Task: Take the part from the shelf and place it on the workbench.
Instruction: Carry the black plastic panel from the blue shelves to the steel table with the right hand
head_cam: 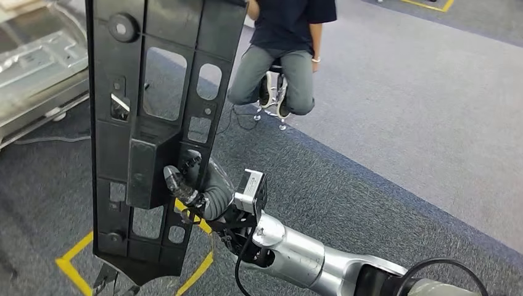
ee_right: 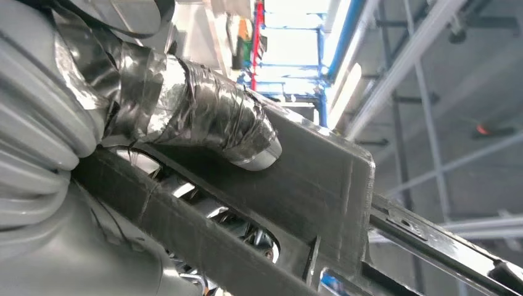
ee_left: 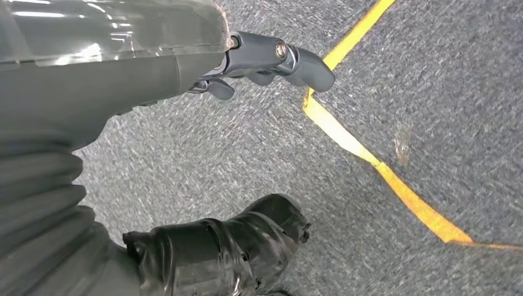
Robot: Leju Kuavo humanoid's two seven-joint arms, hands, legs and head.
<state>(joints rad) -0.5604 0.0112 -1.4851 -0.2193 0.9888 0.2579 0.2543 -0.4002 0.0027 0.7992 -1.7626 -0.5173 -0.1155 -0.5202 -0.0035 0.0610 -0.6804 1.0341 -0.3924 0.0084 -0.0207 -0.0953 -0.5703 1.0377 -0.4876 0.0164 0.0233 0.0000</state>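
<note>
The long black part (head_cam: 154, 123) is held upright above the grey carpet (head_cam: 401, 123) by the right hand (head_cam: 185, 182), closed low on its boxed middle, so it could be tipped or dropped if swung while carried.

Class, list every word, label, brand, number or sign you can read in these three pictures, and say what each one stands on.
No readable text in any view.
The black plastic part held by the right hand bears none.
The yellow floor tape is plain line marking.
The person's dark shirt shows no print.
The camera module at the right wrist has no legible label.
</note>
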